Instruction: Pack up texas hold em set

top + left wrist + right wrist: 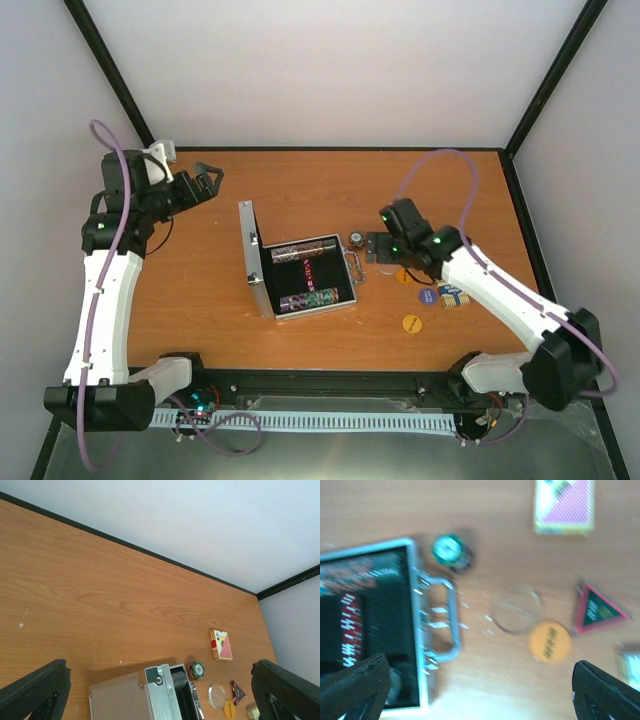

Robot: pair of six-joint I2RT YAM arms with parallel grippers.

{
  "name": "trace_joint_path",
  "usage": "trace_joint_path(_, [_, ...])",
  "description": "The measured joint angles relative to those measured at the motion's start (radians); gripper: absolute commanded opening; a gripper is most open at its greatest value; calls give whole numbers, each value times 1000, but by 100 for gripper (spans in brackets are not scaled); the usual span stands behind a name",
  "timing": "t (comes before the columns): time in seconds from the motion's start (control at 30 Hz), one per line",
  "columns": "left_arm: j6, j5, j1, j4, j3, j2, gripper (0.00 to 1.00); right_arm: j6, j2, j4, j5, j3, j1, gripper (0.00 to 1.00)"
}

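The silver case (300, 277) of the texas hold em set lies open mid-table, its lid (250, 255) standing upright and rows of chips (308, 298) in the black lining. My right gripper (370, 250) hovers open just right of the case handle (447, 620), with nothing between its fingers (355, 685). Below it on the table lie a small chip stack (451, 551), a clear round button (516, 610), a yellow button (549, 641), a triangular button (597, 610) and a red card deck (564, 505). My left gripper (210, 182) is open and empty, well left of the case (135, 697).
A blue round button (427, 296) and a second card deck (452, 296) lie right of the case under my right forearm. Another yellow disc (412, 323) sits nearer the front edge. Black frame posts and white walls enclose the table (200, 300).
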Motion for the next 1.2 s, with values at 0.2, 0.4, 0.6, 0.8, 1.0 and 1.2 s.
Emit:
trace_joint_path(0.2, [18, -24, 0, 14, -18, -11, 100, 79, -113, -180, 26, -185, -34, 99])
trace_joint_path(0.4, [13, -26, 0, 26, -74, -18, 100, 180, -134, -302, -21, -334, -33, 99])
trace_joint_path(0.6, [13, -30, 0, 25, -91, -21, 100, 214, -142, -296, -81, -382, -33, 96])
trace_joint_path(0.8, [13, -22, 0, 25, -97, -13, 100, 224, -104, -240, -117, -434, -33, 88])
trace_joint_path(1.0, [13, -3, 0, 25, -97, 19, 100, 232, -81, -159, -134, -472, -42, 78])
trace_joint_path(1.2, [26, 21, 0, 25, -96, 35, 100, 251, -41, -114, -140, -499, -58, 72])
